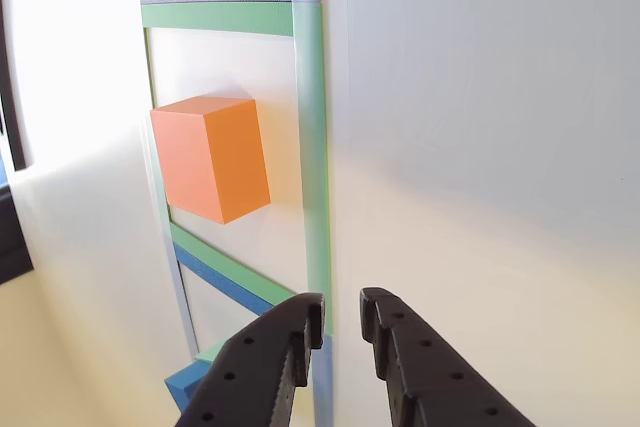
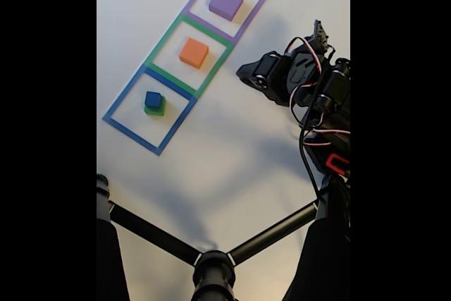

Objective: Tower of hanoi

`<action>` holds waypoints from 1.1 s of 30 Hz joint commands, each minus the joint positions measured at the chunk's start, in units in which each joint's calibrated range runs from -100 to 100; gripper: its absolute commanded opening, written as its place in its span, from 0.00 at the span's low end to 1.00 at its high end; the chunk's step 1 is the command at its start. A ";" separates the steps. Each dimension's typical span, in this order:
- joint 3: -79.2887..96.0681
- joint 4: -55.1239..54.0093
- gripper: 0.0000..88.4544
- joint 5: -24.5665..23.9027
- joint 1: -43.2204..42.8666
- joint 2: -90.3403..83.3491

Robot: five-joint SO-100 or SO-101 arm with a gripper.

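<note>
Three taped squares lie in a row on the white table. In the fixed view a purple cube (image 2: 226,1) sits in the purple square, an orange cube (image 2: 194,53) in the green square, and a small blue cube (image 2: 153,99) on top of a green cube (image 2: 158,111) in the blue square. My gripper (image 2: 246,72) hovers right of the green square. In the other view the orange cube (image 1: 210,157) is ahead and to the left of my gripper (image 1: 340,312). The black fingers are slightly apart with nothing between them. A blue and green corner (image 1: 185,385) peeks out beside the left finger.
A black tripod (image 2: 211,269) spreads its legs across the near table edge. The arm's body and red-and-white cables (image 2: 313,103) stand at the right. Green tape (image 1: 312,147) runs straight ahead of the fingers, with bare white table (image 1: 480,147) to its right.
</note>
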 commanded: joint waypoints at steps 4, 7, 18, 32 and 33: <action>0.51 0.26 0.00 -1.13 0.65 -0.59; 0.51 0.26 0.00 -1.13 0.65 -0.59; 0.51 0.26 0.00 -1.13 0.65 -0.59; 0.51 0.26 0.00 -1.13 0.34 -0.59; 0.51 0.26 0.00 -1.13 0.27 -0.59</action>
